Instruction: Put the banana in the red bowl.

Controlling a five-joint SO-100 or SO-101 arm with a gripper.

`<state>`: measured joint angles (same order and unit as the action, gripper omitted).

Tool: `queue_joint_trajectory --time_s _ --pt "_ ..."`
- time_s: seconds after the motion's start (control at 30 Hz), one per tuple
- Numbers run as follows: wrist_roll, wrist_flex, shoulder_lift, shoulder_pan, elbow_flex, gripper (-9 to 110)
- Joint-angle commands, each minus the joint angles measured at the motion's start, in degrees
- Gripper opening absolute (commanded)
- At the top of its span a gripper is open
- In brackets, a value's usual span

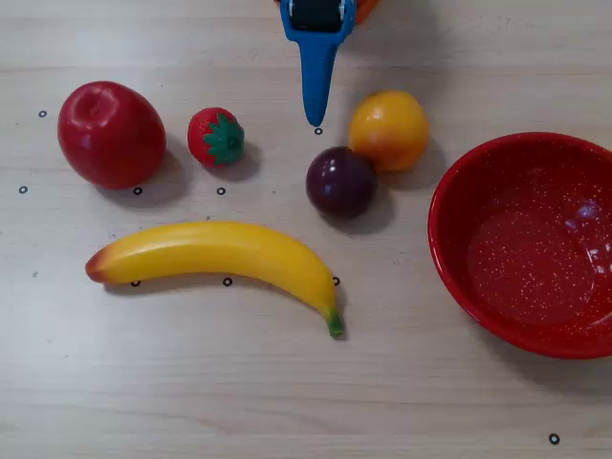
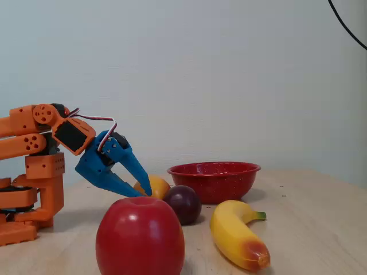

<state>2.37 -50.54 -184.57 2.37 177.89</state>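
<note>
- In the overhead view, the blue two-finger gripper (image 1: 317,120) is pointing down from the top edge, with only one narrow blue finger showing, so its opening cannot be told here.
- The long curved glossy yellow toy banana (image 1: 220,255) is lying on the pale wooden table (image 1: 287,382) well below the fingertip, its reddish tip to the left and green stem to the lower right.
- The large round speckled red bowl (image 1: 459,277) is sitting to the lower right of the gripper, apart from the banana.
- A round orange-yellow fruit (image 1: 388,129) is lying just right of the fingertip, a dark purple plum (image 1: 340,182) just below it, a small red strawberry (image 1: 215,137) to its left, and a shiny red apple (image 1: 111,133) farther left.
- In the fixed view, the gripper (image 2: 143,192) is hanging with its two fingers spread apart, holding nothing, tips just above the table beside the orange-yellow fruit (image 2: 160,187).
- The banana (image 2: 236,234) is lying nearer the camera, right of the gripper; the red bowl (image 2: 213,181) is standing behind it.
</note>
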Motion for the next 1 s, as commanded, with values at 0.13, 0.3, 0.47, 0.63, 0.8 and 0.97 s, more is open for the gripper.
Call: queue_joint_trajectory --time_s 0.13,0.3,0.47,0.63,0.8,0.97 --pt "1.58 0.00 -0.53 -3.43 0.79 0" --pt "1.49 0.00 -0.53 -3.43 0.79 0" --pt "1.32 0.00 -0.53 -3.43 0.79 0" --pt "1.67 -0.44 0.44 -3.43 0.18 0" --pt "1.32 -2.29 3.60 -3.43 -2.81 0" --pt "2.29 -2.37 9.23 -2.99 -8.00 0"
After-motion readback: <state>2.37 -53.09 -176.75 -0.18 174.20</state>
